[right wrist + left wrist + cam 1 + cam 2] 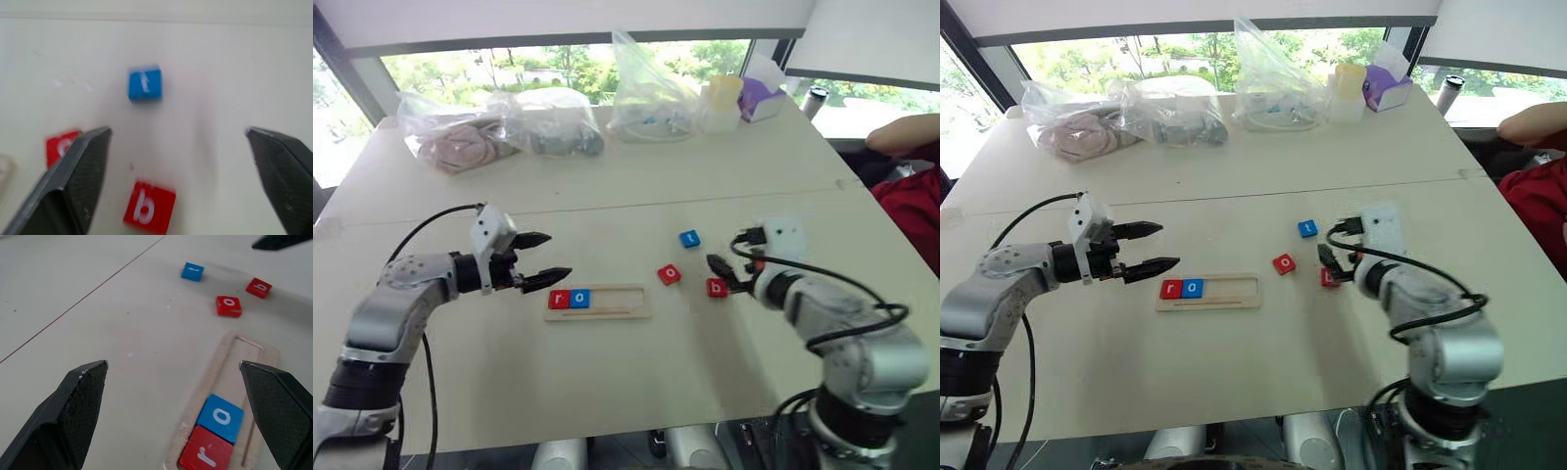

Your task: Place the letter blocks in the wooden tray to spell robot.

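Fingers (546, 257) on the left gripper are spread wide and hold nothing, hovering just above the left end of the wooden tray (598, 303). On the right gripper (178, 171) the fingers are spread wide too, holding nothing, and the red b block (146, 207) lies flat on the surface below them, touching neither.

Two blocks already sit side by side in the left end of the tray: a red r block (206, 453) at the very end, then a blue o block (220, 417) touching it. What remains of the slot to their right is bare wood.

Loose on the pale surface to the right of the tray lie a red o block (670, 274), nearest the tray, the b block just beyond it, and a blue t block (690, 238) farther back.

Clear plastic bags (499, 125) sit along the far edge.
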You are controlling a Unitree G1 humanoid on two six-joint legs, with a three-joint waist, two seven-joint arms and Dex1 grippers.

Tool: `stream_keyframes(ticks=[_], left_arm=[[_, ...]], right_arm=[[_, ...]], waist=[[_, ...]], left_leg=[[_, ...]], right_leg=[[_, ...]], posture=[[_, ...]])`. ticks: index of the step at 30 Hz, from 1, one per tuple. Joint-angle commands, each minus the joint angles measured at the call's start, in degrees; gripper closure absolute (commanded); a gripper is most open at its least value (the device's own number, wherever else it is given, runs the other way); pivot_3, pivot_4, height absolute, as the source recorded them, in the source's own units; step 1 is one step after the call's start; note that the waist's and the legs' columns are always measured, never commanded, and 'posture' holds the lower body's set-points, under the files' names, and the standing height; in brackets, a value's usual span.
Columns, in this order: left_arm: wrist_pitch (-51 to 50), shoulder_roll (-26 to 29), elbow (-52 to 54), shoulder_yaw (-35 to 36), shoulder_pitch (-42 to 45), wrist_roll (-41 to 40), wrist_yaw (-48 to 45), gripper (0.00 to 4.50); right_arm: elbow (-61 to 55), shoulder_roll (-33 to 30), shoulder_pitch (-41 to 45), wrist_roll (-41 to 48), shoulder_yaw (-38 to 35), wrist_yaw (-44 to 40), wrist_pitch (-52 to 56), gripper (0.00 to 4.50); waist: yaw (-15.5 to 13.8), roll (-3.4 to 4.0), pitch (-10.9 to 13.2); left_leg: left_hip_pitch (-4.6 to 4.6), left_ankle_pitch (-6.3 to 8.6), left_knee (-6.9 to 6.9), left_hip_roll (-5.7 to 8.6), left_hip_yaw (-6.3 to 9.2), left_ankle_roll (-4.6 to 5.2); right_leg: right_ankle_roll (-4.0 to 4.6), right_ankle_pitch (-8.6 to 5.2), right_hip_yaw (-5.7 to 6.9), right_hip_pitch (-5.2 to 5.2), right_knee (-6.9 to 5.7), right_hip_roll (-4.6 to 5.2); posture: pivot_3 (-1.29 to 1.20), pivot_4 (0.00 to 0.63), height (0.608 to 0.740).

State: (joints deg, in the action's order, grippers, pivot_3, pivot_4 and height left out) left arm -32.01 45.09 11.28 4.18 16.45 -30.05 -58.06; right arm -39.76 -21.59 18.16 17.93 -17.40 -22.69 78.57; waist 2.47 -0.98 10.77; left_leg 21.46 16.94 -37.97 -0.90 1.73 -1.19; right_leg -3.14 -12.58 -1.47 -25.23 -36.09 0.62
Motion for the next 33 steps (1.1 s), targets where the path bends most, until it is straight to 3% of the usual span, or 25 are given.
stream_keyframes(ticks=[1,7,12,16,23,26,30,33], left_arm=[[-4.14,1.75,7.41,-0.2,0.92,-4.41,-2.23,0.0],[-7.87,4.51,13.64,-1.44,1.01,-6.29,-3.71,0.0],[-8.94,3.37,17.91,-2.2,-2.13,-6.92,-1.12,0.0],[-6.38,2.65,18.54,-4.46,-5.17,-3.67,0.37,0.0],[-7.42,-0.26,19.78,-3.87,-6.75,-4.98,4.4,0.0],[-6.22,0.51,18.85,-3.68,-7.97,-3.76,4.15,0.0],[-4.87,2.33,17.03,-1.98,-9.23,-3.0,3.33,0.0],[-2.99,5.05,14.19,0.77,-10.28,-1.66,1.99,0.0]], right_arm=[[5.68,-8.35,-5.92,4.85,1.43,-18.23,-19.4,0.06],[25.39,-20.59,-8.86,-0.12,7.18,-34.38,-46.46,0.06],[42.16,-24.58,-4.26,-2.47,12.39,-44.01,-60.27,0.06],[48.28,-24.44,-1.98,-4.44,15.87,-46.76,-66.59,0.06],[57.51,-21.91,3.45,-7.5,19.63,-47.01,-74.52,0.06],[59.18,-21.55,4.25,-7.6,20.24,-48.08,-76.41,1.35],[59.73,-21.46,4.71,-7.19,20.0,-48.73,-77.35,3.4],[55.7,-21.04,4.88,-7.28,20.32,-47.93,-77.7,3.4]], waist=[[-0.09,-0.03,0.04],[0.21,-0.07,0.13],[0.21,-0.08,0.15],[-0.01,-0.08,0.16],[-0.07,-0.07,0.16],[-0.09,-0.07,0.16],[-0.08,-0.06,0.16],[-0.04,-0.05,0.17]], left_leg=[[0.0,0.01,0.03,0.0,0.0,0.01],[-0.07,0.05,-0.01,0.02,-0.21,0.08],[-0.1,0.05,-0.05,0.03,-0.2,0.08],[-0.1,0.05,-0.04,0.03,-0.16,0.08],[-0.12,0.04,-0.15,0.04,-0.17,0.07],[-0.12,0.04,-0.15,0.04,-0.16,0.07],[-0.16,0.04,-0.15,0.03,-0.17,0.07],[-0.17,0.04,-0.16,0.04,-0.16,0.07]], right_leg=[[-0.03,-0.02,0.0,0.01,0.0,0.01],[-0.07,-0.04,-0.14,0.01,-0.01,0.02],[-0.05,-0.04,-0.17,0.06,-0.02,-0.01],[-0.06,-0.02,-0.18,0.05,-0.04,-0.04],[-0.03,0.0,-0.19,0.12,-0.08,0.0],[-0.03,0.01,-0.19,0.11,-0.09,-0.01],[-0.02,0.01,-0.19,0.13,-0.09,-0.01],[0.01,0.02,-0.19,0.14,-0.1,-0.01]], posture=[[0.0,0.15,0.74],[0.0,0.15,0.74],[0.0,0.15,0.74],[0.0,0.15,0.74],[0.0,0.15,0.74],[0.0,0.15,0.74],[0.0,0.15,0.74],[0.0,0.15,0.74]])
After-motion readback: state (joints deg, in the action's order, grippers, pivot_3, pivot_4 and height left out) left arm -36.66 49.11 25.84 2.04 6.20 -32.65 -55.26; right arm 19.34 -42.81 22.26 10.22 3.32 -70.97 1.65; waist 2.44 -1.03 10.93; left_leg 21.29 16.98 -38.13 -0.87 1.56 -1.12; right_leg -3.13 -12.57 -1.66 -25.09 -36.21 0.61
